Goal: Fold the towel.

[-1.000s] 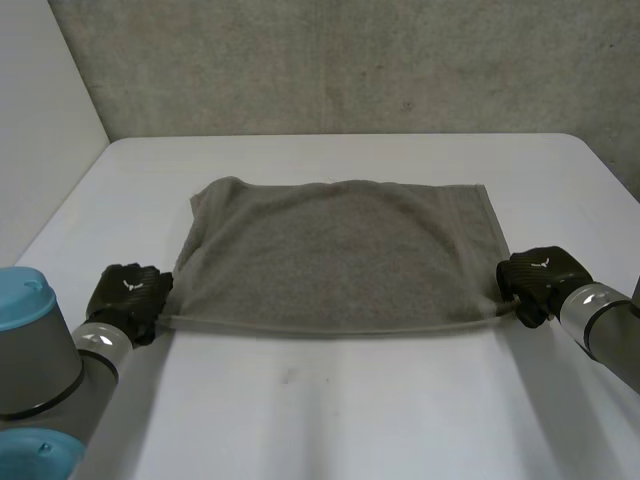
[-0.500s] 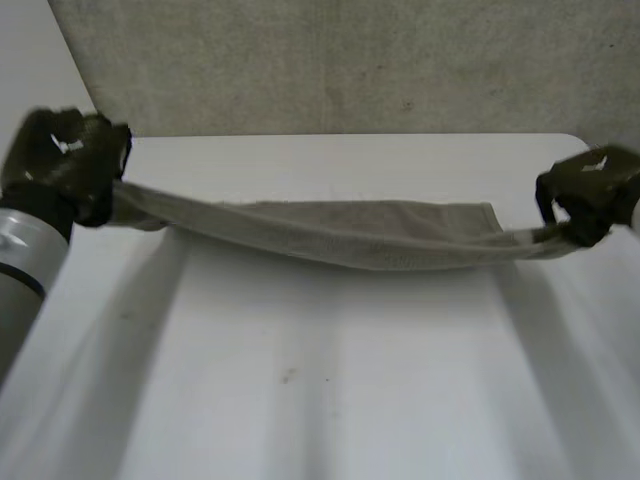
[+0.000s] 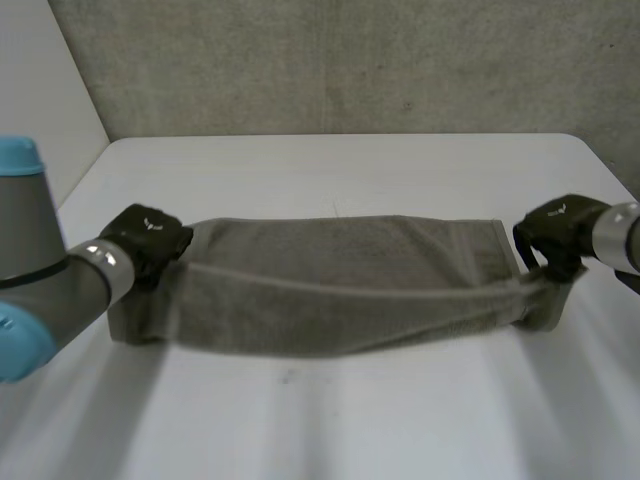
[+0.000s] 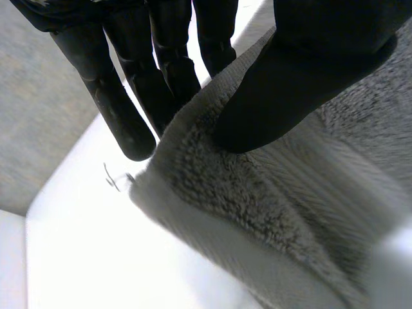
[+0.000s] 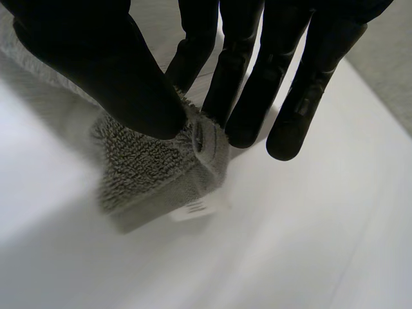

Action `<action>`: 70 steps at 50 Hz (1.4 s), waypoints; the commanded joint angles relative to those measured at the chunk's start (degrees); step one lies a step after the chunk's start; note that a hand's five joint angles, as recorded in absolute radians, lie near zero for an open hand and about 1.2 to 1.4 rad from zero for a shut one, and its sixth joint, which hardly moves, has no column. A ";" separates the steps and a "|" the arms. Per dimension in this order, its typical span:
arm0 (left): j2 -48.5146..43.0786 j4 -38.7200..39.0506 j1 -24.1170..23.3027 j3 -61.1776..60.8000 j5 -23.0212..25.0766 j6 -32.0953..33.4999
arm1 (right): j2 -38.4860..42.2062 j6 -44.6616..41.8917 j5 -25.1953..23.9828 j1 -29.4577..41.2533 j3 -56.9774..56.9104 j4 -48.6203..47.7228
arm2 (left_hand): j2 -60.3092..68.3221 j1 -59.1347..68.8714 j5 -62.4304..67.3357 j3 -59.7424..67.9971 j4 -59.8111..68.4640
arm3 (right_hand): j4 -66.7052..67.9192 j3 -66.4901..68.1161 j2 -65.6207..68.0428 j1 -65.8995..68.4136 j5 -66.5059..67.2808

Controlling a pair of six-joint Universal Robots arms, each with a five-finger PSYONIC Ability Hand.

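1. Table (image 3: 330,420): white, with a grey wall (image 3: 350,60) behind its far edge.
2. Towel (image 3: 340,290): grey terry. It lies across the middle of the table as a long band doubled over on itself, running from one hand to the other. One edge stands up as a ridge that sags slightly between the two held corners (read from the head view).
3. Left arm (image 3: 45,285): comes in low at the towel's left end. Right arm (image 3: 620,235): reaches the right end from the table's side.
4. Left hand (image 3: 148,240): on the towel's left corner. In its wrist view I read the thumb (image 4: 302,77) pressed onto the pile and the fingers (image 4: 161,71) on the other side of the edge. The corner is pinched between them.
5. Right hand: (image 3: 555,232) on the towel's right corner, low over the table. Its wrist view shows thumb and fingers brought together on a bunched tip of cloth, so I log this as a pinch too.
6. Tag (image 5: 196,209): small white label on the held right corner, below the fingertips. I cannot tell whether it touches the table.
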 commanded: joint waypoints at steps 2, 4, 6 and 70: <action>-7.11 7.74 -0.83 20.63 0.08 -1.96 | 5.63 8.15 4.00 4.03 -17.77 -13.35 | 10.22 13.83 11.81 10.34 10.25 | 11.54 11.77 12.29 2.80 13.49; -7.20 14.12 -1.88 29.99 -0.27 -5.46 | 5.02 10.17 4.17 4.39 -20.33 -17.73 | 10.22 13.83 11.81 10.34 10.25 | 11.54 11.77 12.29 2.80 13.49; -6.68 17.81 -2.49 33.61 -0.27 -8.09 | 3.43 12.82 4.26 4.92 -21.67 -22.87 | 10.22 13.83 11.81 10.34 10.25 | 11.54 11.77 12.29 2.80 13.49; 33.67 2.55 4.80 -35.35 4.38 2.08 | -26.89 -11.00 1.01 -6.24 23.50 -1.87 | 10.22 13.83 11.81 10.34 10.25 | 11.54 11.77 12.29 2.80 13.49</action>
